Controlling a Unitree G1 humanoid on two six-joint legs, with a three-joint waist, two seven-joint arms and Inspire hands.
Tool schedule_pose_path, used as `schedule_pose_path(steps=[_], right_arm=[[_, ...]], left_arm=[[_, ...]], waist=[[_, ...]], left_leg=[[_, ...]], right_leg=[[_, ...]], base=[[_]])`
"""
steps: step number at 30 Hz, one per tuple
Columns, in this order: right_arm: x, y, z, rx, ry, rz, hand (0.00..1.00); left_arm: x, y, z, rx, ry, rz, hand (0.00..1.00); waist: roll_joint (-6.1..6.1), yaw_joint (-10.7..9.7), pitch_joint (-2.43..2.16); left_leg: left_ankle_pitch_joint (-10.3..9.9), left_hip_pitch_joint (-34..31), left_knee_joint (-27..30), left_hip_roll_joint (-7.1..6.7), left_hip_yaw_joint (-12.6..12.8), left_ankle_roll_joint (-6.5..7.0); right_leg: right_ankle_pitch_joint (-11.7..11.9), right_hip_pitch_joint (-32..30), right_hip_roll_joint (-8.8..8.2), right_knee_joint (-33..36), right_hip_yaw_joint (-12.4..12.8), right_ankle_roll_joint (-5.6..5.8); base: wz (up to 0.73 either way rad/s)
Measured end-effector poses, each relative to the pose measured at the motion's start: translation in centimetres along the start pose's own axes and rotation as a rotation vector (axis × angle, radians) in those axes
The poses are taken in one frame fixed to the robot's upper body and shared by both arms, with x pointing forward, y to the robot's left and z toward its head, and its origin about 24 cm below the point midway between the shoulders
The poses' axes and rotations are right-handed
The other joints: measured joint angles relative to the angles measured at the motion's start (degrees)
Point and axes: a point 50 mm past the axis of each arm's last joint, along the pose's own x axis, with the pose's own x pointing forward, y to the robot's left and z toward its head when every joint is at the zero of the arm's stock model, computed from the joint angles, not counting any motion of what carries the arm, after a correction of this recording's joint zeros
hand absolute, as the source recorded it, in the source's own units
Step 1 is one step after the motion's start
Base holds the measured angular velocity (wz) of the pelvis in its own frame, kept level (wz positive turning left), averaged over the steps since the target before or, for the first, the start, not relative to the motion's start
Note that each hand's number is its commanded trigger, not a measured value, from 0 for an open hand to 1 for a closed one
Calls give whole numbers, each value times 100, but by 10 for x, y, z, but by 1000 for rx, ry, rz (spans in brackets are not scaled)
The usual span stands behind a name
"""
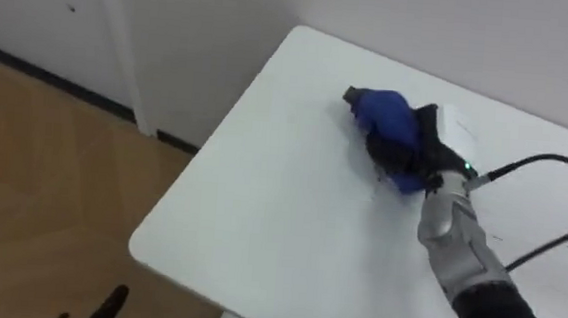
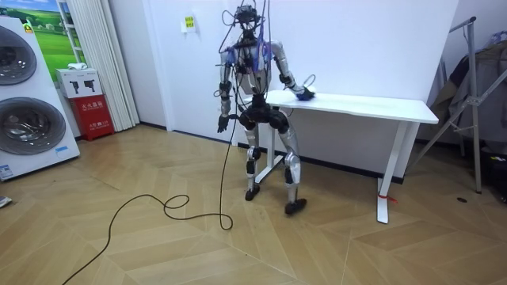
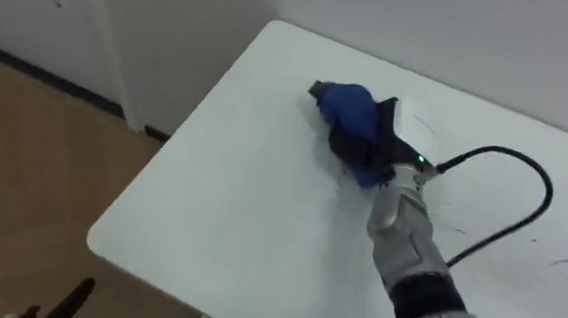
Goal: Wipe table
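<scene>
Honestly, the wipe looks barely started. The right hand [image 1: 412, 148] sits on top of a bunched-up blue cloth [image 1: 380, 111] toward the far left corner of the white counter [image 1: 261, 208], set in a bit from both edges. The cloth is wadded around the hand, and it's gripped, not just pressed down. The left hand [image 2: 223, 123] hangs loosely open at the robot's side, off the counter.

My take on doing this step well:

- Keep the palm flat and the pressure steady. A wad like that touches less surface than a spread cloth, so flatten it if possible.
- Work in overlapping passes from the far edge back toward the near edge.
- Ease off near the left edge so the cloth doesn't slide over it.
- A few faint dark marks [image 3: 567, 265] show further right, so I'd guess that stretch needs a pass too.
</scene>
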Motion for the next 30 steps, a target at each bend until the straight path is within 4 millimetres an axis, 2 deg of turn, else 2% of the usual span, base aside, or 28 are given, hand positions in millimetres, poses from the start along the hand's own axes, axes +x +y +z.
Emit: schedule_pose_path(steps=[1,2,3,4,5,6,7,8,9,10,11,13,15,16,17,18,19,20,21,22,23,25,26,27,29,30], right_arm=[[-7,2,-15,-9,42,8,100],[-24,5,-52,32,142,12,100],[-40,-2,-80,53,216,-33,100],[-48,-7,-97,49,263,-51,100],[-63,-19,-129,52,367,-88,100],[-81,-29,-159,68,479,-126,100],[-90,-36,-173,69,535,-148,100],[-107,-51,-198,65,634,-189,100],[-120,-61,-212,64,689,-221,100],[-127,-65,-217,64,709,-237,100],[-133,-67,-221,70,725,-261,100],[-129,-66,-214,77,703,-279,100],[-116,-55,-195,93,651,-289,100],[-111,-50,-187,96,624,-280,100],[-97,-40,-165,93,547,-246,100],[-80,-26,-133,97,437,-198,100],[-71,-20,-115,104,375,-169,100],[-52,-7,-76,125,243,-105,100],[-39,4,-40,124,106,-24,100],[-35,7,-27,127,58,5,100],[-30,10,-7,136,-20,33,100],[-28,10,4,159,-56,28,100],[-30,12,0,155,-43,34,100],[-34,11,-8,141,-33,14,100],[-43,11,-31,121,14,-12,100],[-46,8,-44,118,52,-50,100]], left_arm=[[-2,0,-7,-7,14,3,0],[-6,-3,-20,-12,45,-4,0],[-12,-11,-35,-11,87,-23,0],[-15,-16,-42,-15,106,-35,0],[-21,-25,-53,-34,138,-55,0],[-25,-28,-61,-47,154,-60,0],[-26,-29,-63,-54,159,-58,0],[-28,-29,-66,-67,165,-55,0],[-29,-28,-69,-74,168,-50,0],[-28,-27,-69,-85,165,-42,0],[-27,-25,-65,-100,151,-36,0],[-26,-27,-61,-127,140,-41,0],[-22,-32,-44,-118,98,-56,0],[-22,-34,-41,-115,89,-63,0],[-21,-38,-33,-111,72,-70,0],[-20,-42,-24,-118,54,-75,0],[-18,-43,-19,-115,43,-78,0],[-17,-47,-11,-100,30,-91,0],[-16,-49,2,-93,-2,-101,0],[-15,-50,8,-92,-20,-102,0],[-14,-48,15,-93,-44,-98,0],[-14,-47,18,-98,-51,-93,0],[-14,-47,16,-97,-46,-92,0],[-16,-48,8,-94,-24,-94,0],[-18,-45,-5,-102,6,-79,0],[-18,-38,-9,-114,12,-47,0]], waist=[[8,-77,-7],[-5,-286,-24],[-44,-555,-49],[-69,-639,-77],[-54,-761,-109],[-46,-982,-98],[-52,-1045,-90],[-6,-1133,-104],[66,-1173,-139],[35,-1168,-121],[71,-1131,-130],[116,-1100,-133],[160,-845,-127],[161,-793,-126],[167,-668,-127],[169,-516,-123],[164,-490,-113],[172,-476,-77],[189,-480,-31],[203,-449,-22],[211,-450,-18],[199,-453,-31],[221,-528,-27],[221,-700,-25],[207,-857,-11],[131,-909,29]], left_leg=[[59,33,-56,193,80,-109],[290,89,-239,530,418,-289],[558,107,-318,719,897,-145],[637,129,-275,731,1075,-23],[583,208,5,645,1401,123],[397,250,235,374,1420,323],[278,281,283,188,1408,401],[70,405,234,-153,1379,521],[-1,567,77,-309,1434,577],[4,675,-56,-310,1444,572],[28,882,-348,-310,1458,528],[75,1065,-636,-305,1522,439],[137,1321,-1025,-300,1780,331],[144,1355,-1085,-300,1826,319],[155,1412,-1200,-303,1899,308],[181,1449,-1293,-313,1946,305],[186,1441,-1312,-315,1946,306],[219,1430,-1362,-335,1943,318],[236,1412,-1379,-359,1913,331],[240,1375,-1378,-375,1866,338],[261,1267,-1377,-440,1689,373],[300,1200,-1424,-548,1493,429],[328,1188,-1450,-632,1356,473],[360,1202,-1481,-716,1199,521],[376,1304,-1570,-794,1121,548],[388,1309,-1608,-826,1107,567]], right_leg=[[-159,19,166,100,-57,-28],[-440,52,383,231,-240,-147],[-669,38,459,378,-336,-248],[-742,47,468,409,-340,-295],[-788,151,506,369,-323,-357],[-815,364,547,253,-349,-403],[-832,455,534,193,-351,-429],[-858,600,592,72,-363,-474],[-880,678,659,10,-336,-506],[-894,693,692,-9,-275,-521],[-893,700,781,-46,-138,-541],[-874,639,825,-60,78,-578],[-798,520,864,-78,382,-595],[-770,497,869,-80,426,-598],[-703,437,908,-101,574,-597],[-646,386,926,-106,689,-609],[-631,351,933,-105,717,-612],[-605,311,942,-104,768,-603],[-590,313,927,-127,747,-587],[-588,316,907,-138,703,-583],[-600,317,848,-140,538,-561],[-633,350,741,-139,326,-508],[-637,395,681,-143,286,-499],[-638,496,609,-145,162,-486],[-627,602,550,-168,141,-461],[-618,623,536,-236,149,-441]], base=[[61],[65],[57],[16],[7],[8],[15],[-5],[-17],[-42],[-64],[-72],[-76],[-65],[-64],[-58],[-36],[0],[14],[46],[57],[71],[86],[76],[51],[16]])
